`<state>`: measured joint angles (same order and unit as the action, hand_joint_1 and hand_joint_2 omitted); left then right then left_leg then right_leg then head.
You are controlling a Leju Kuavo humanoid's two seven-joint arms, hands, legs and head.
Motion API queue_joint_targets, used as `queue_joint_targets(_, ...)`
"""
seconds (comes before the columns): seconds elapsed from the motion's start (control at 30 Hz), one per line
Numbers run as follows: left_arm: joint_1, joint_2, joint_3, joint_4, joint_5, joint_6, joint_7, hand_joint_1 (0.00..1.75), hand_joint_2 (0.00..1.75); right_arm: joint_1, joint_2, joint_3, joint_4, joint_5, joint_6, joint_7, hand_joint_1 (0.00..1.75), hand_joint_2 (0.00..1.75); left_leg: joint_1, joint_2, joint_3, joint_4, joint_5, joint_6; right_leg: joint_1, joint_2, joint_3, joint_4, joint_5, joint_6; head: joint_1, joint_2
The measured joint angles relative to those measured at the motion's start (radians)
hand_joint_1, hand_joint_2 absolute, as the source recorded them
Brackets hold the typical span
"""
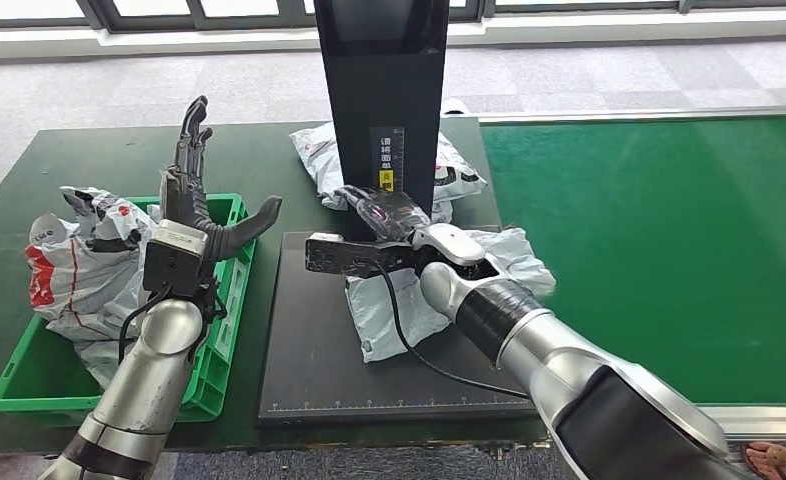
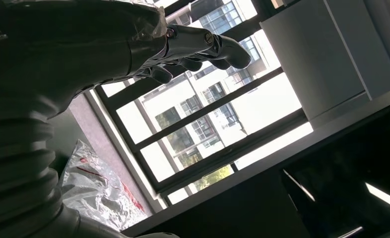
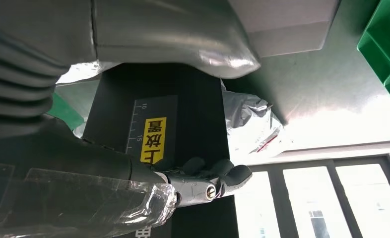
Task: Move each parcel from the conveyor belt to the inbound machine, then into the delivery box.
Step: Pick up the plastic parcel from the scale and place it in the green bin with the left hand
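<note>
Above the green crate [image 1: 231,300], the left robot hand [image 1: 204,195] stands raised with fingers spread apart, holding nothing. The right robot hand [image 1: 374,235] reaches across the black scanner platform [image 1: 309,360] toward the machine's dark upright column [image 1: 381,90]; its fingers lie loosely extended over the grey parcel [image 1: 394,305], and they do not grip it. That parcel rests on the platform under the right wrist. More parcels [image 1: 79,265] fill the crate on the dark green counter [image 1: 79,155], and another [image 1: 454,170] lies behind the column. The green conveyor belt [image 1: 669,250] runs alongside on the right.
</note>
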<state>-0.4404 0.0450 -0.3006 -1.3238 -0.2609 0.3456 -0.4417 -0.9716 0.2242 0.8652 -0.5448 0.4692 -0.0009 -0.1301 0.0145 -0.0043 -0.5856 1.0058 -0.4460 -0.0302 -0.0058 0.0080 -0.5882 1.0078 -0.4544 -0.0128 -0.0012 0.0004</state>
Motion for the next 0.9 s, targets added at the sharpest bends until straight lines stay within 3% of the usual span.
queue_joint_targets(0.33,0.022,0.012,0.007,-0.007,-0.001,0.02,-0.016,0.0,1.75,-0.002,-0.021,-0.03,-0.062,-0.056,0.004,-0.07,0.0,0.0,0.0,0.0,0.0,0.0,0.0,0.0,0.0,0.0,0.0,0.0,0.0,0.0,0.0,0.0)
queue_joint_targets(0.57,0.07,0.046,0.044,-0.044,0.002,0.043,-0.026,0.0,1.75,0.092,-0.103,-0.159,-0.314,-0.33,0.097,-0.162,0.0,0.0,0.0,-0.001,0.0,0.0,0.0,0.0,0.0,-0.001,0.0,0.0,0.0,0.0,0.0,0.0)
queue_joint_targets(0.7,0.122,0.056,0.072,-0.079,-0.002,0.051,-0.044,0.0,1.75,0.184,-0.165,-0.246,-0.495,-0.36,0.103,-0.204,0.0,0.0,0.0,-0.001,-0.001,0.0,0.0,0.0,0.0,-0.001,0.0,-0.001,0.0,0.0,0.0,0.0)
queue_joint_targets(0.8,0.137,0.056,0.083,-0.088,-0.011,0.051,-0.051,0.0,1.75,0.243,-0.2,-0.283,-0.593,-0.349,0.125,-0.195,0.0,0.0,0.0,-0.001,-0.001,0.0,-0.001,0.001,0.0,-0.001,0.0,-0.001,0.0,0.0,0.0,0.0)
queue_joint_targets(0.9,0.133,0.056,0.085,-0.087,-0.019,0.048,-0.049,0.0,1.75,0.258,-0.215,-0.289,-0.62,-0.297,0.196,-0.135,0.0,0.0,0.0,0.0,-0.001,0.0,0.0,0.001,0.0,-0.001,0.0,-0.001,0.0,0.0,0.0,0.0)
